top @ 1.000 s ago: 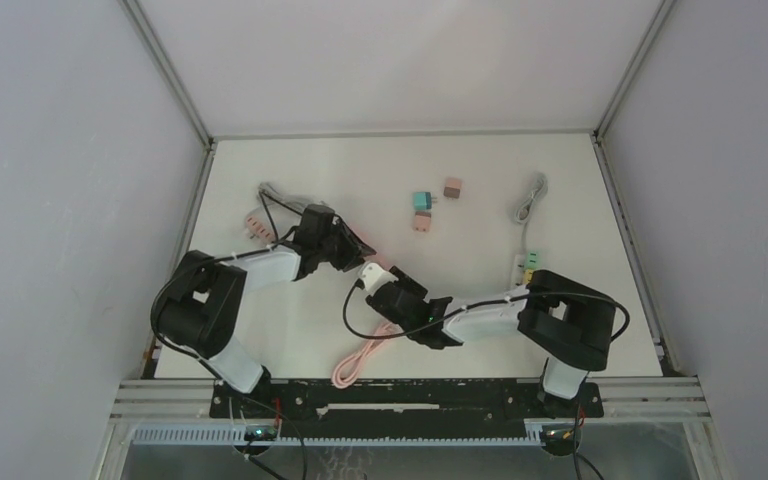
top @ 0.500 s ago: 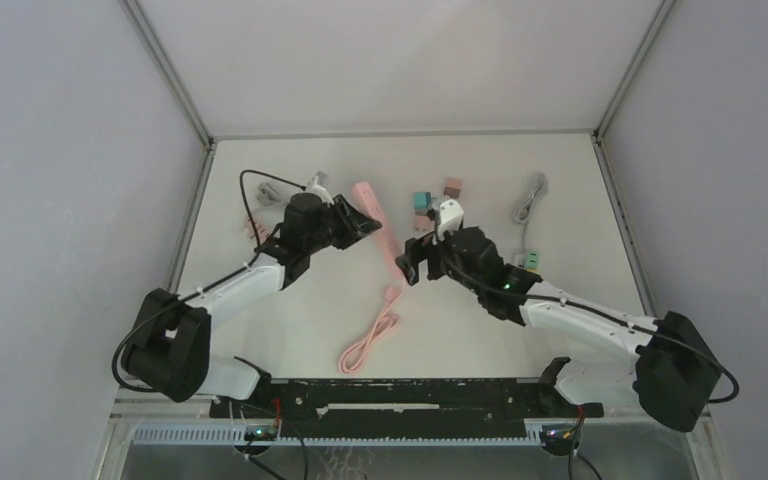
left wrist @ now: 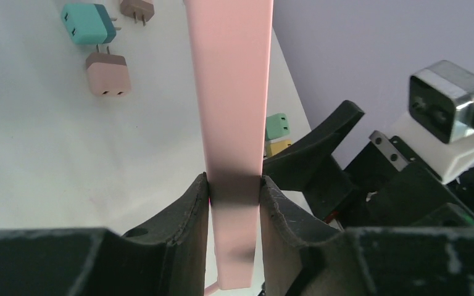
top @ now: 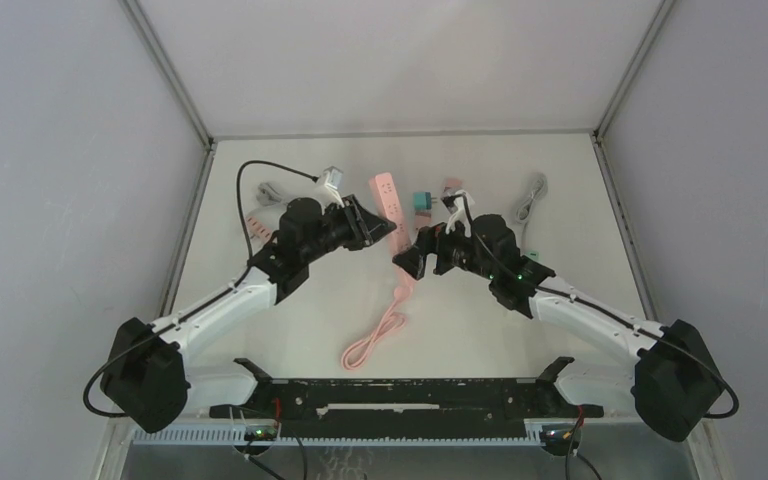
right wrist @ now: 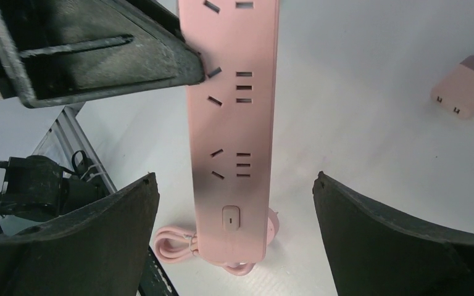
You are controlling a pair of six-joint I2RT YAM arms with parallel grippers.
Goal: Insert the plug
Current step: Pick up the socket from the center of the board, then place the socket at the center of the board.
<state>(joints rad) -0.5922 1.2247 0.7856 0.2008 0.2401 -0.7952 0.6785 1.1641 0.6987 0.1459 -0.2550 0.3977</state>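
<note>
My left gripper (top: 378, 228) is shut on a pink power strip (top: 387, 195), its fingers (left wrist: 188, 206) pinching the strip (left wrist: 231, 92) by the long sides. The right gripper (top: 409, 262) is open at the strip's switch end. In the right wrist view the strip (right wrist: 231, 123) lies face up between the wide-spread jaws (right wrist: 234, 177), touching neither finger. Loose plugs lie beyond the strip: a teal one (top: 421, 202), a brown one (top: 452, 186) and a pink one (left wrist: 106, 73). Neither gripper holds a plug.
The strip's pink cord (top: 375, 335) coils toward the near edge. A grey cable (top: 532, 198) lies at the back right, and a green plug (left wrist: 277, 125) sits beside the right arm. A small pink part (top: 256, 222) and a light cable (top: 270, 190) lie at the far left.
Both arms have risen over the table's middle. The left gripper lifted the strip up from the table. The right jaws have spread wide at its switch end.
</note>
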